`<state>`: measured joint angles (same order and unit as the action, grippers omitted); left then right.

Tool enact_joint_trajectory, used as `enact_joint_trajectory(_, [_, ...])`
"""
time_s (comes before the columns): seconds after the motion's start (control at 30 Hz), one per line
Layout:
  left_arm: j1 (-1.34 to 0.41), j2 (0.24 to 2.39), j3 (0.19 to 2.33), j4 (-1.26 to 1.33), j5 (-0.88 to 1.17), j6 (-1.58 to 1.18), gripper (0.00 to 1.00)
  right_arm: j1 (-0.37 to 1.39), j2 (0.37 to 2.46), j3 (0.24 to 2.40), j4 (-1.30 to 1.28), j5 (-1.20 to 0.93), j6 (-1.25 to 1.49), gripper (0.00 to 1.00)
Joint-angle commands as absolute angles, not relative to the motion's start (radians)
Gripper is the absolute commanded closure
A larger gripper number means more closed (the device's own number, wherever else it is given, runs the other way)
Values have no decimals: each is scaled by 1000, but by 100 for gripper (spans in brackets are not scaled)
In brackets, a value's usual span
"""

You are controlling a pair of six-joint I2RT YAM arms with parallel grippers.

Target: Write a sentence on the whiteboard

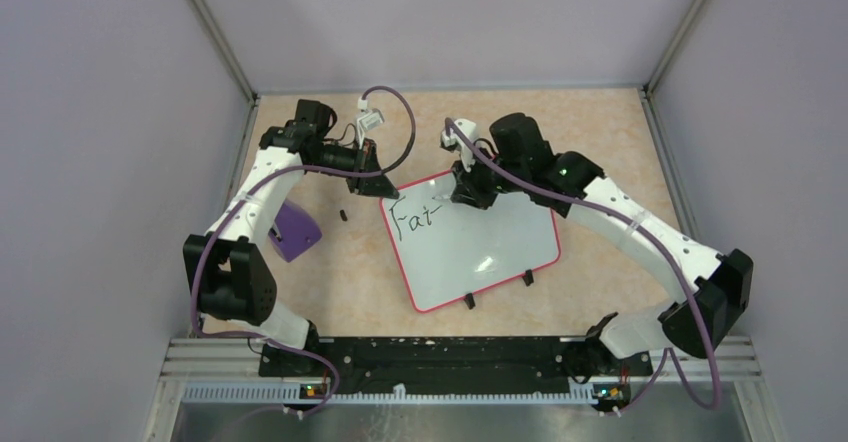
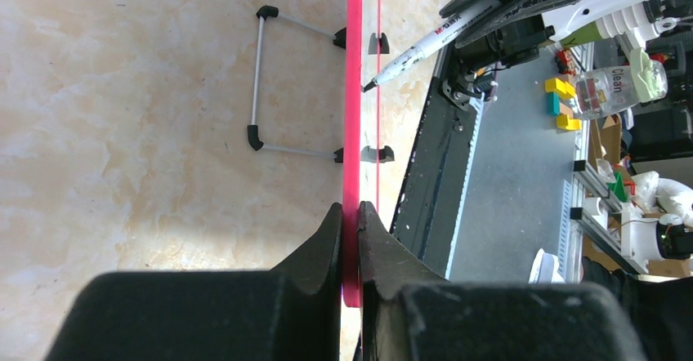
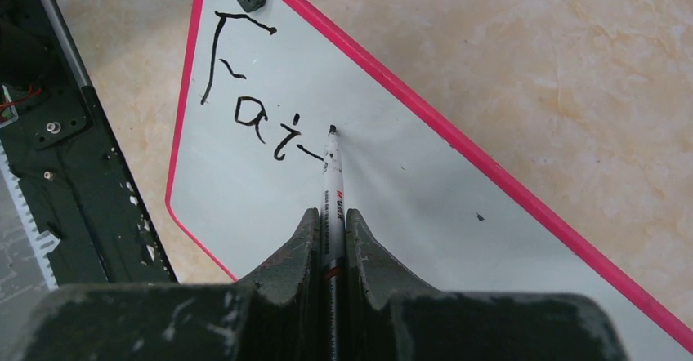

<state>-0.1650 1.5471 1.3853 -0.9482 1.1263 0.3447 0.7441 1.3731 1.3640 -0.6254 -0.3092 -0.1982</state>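
Finishing the word after "Fai" calls for light, even pressure. The right fingers (image 3: pixel 296 251) are closed narrowly on a white marker (image 3: pixel 332 173), whose tip meets the whiteboard (image 1: pixel 480 252) just past the letters (image 3: pixel 253 116). The board stands tilted up from the surface (image 1: pixel 600 132) between the arms. Since the left fingers (image 2: pixel 327 242) pinch its pink rim at the far corner, strokes should not drag it. A purple block (image 1: pixel 295 230) and a small black piece (image 1: pixel 343 215) sit left of the board, out of the way.
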Motion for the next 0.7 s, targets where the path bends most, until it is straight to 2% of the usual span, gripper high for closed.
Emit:
enact_joint_trajectory(0.0, [-170,1530,1381,-950,1130,376,100,750,1384,1407,-576,-285,-183,100])
enact_joint_trajectory(0.67, [-170,1534,1372,-943,1128,377,100,755,1316,1261,-588,-330,-175,100])
